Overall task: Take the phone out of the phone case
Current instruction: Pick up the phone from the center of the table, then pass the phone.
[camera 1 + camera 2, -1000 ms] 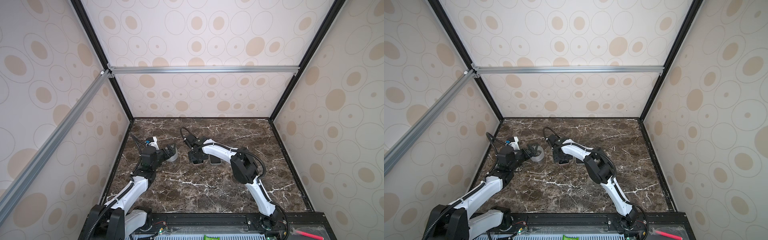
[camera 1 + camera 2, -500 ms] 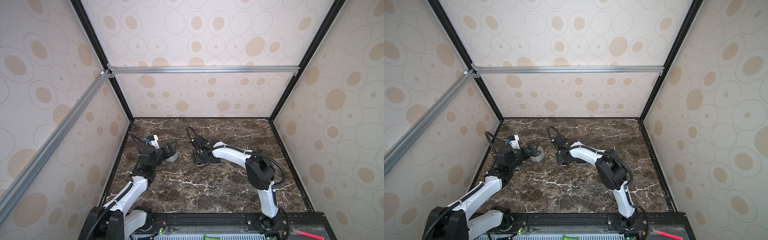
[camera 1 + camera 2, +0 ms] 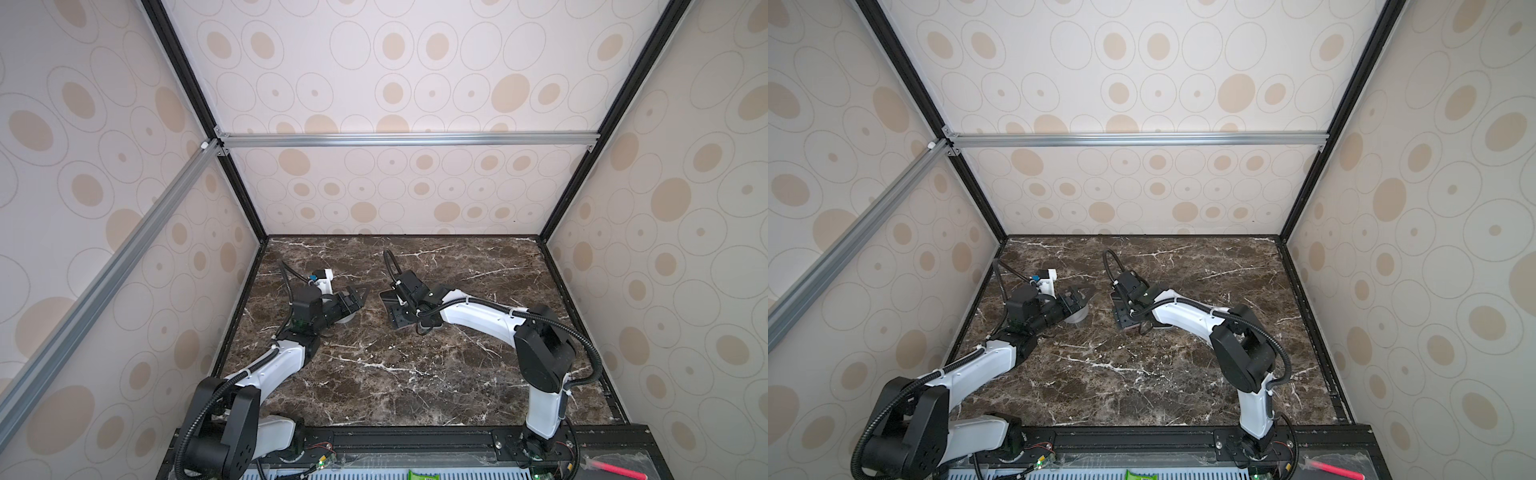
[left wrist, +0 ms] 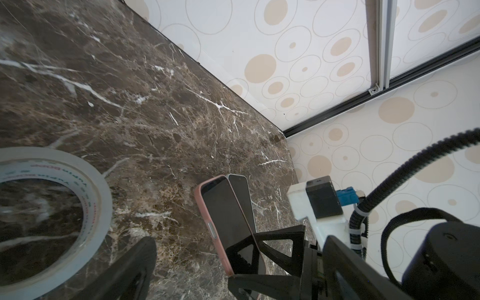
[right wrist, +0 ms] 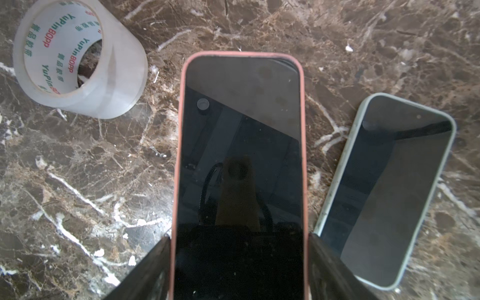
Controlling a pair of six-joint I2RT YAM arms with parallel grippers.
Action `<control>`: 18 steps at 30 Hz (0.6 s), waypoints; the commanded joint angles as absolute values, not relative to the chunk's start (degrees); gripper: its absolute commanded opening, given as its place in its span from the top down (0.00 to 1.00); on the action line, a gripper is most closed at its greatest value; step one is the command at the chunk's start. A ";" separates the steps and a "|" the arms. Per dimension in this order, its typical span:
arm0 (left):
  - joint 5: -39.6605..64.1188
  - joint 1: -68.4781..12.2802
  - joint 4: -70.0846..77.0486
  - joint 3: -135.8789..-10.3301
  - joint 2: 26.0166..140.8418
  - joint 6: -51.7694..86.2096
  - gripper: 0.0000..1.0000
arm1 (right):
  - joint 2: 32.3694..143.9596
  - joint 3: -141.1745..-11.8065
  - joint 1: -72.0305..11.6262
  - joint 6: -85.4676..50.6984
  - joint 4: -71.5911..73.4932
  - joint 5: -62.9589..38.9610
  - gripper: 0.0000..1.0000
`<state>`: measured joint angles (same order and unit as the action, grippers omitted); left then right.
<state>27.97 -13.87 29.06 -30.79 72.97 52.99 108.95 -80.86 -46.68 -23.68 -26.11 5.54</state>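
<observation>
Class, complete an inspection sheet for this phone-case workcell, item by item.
Surface: dark, white-veined marble tabletop.
Job's things: pink-cased phone, screen up, not yet out of its case.
Clutter: tape roll; second phone in a pale case, beside the first.
Hands: right hand shut across the pink-cased phone; left hand open, empty, by the tape roll.
Cables: right arm's hose and left arm's hose, black, looping off the wrists.
Surroundings: oval-patterned walls, aluminium rail.

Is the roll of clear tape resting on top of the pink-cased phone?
No, the tape roll sits on the marble tabletop beside the pink-cased phone, with bare stone showing between them.
</observation>
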 commanded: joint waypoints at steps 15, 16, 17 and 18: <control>25.44 -17.41 31.06 -34.58 79.52 62.74 0.01 | 99.48 -69.75 -47.11 -22.63 -9.62 2.80 0.37; 25.64 -17.67 31.27 -34.84 79.97 62.99 0.01 | 99.26 -69.62 -47.13 -22.50 -9.35 2.61 0.37; 25.90 -17.91 31.50 -35.03 80.46 63.23 0.01 | 99.06 -69.33 -47.12 -22.51 -8.89 2.43 0.37; 26.09 -18.23 31.76 -35.20 81.03 63.51 0.01 | 98.73 -69.05 -47.16 -22.39 -8.40 2.23 0.37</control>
